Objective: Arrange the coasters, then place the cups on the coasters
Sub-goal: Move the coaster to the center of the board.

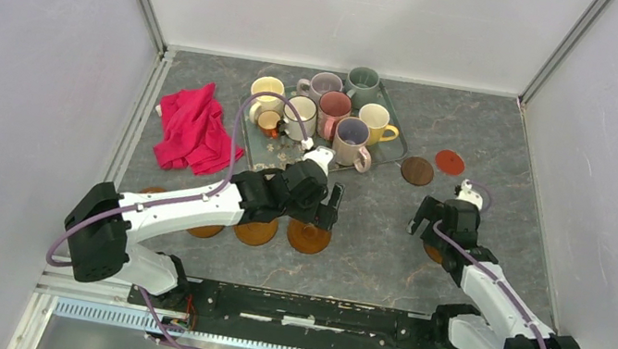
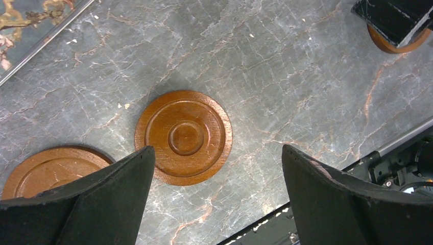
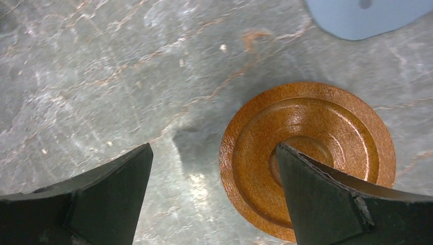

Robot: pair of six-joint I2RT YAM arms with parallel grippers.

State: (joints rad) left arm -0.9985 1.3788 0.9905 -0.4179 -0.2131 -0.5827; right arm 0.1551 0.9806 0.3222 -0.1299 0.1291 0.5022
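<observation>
Orange-brown round coaster [image 2: 184,138] lies flat on the grey marbled counter [image 1: 371,231] below my open left jaws, another coaster [image 3: 306,132] below my open right jaws, ceramic cups [image 1: 334,108] crowding the floral tray [image 1: 270,157].

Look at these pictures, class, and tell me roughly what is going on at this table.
Two robot arms are laying out coasters, and no mug stands on one yet. The left tool hangs open above an orange-brown coaster near the front edge. The right tool, also open, is over a second orange-brown coaster on the right side. Neither holds anything. The mugs all stand on the floral tray at the back, with a dark brown coaster and a red coaster lying to its right.
</observation>
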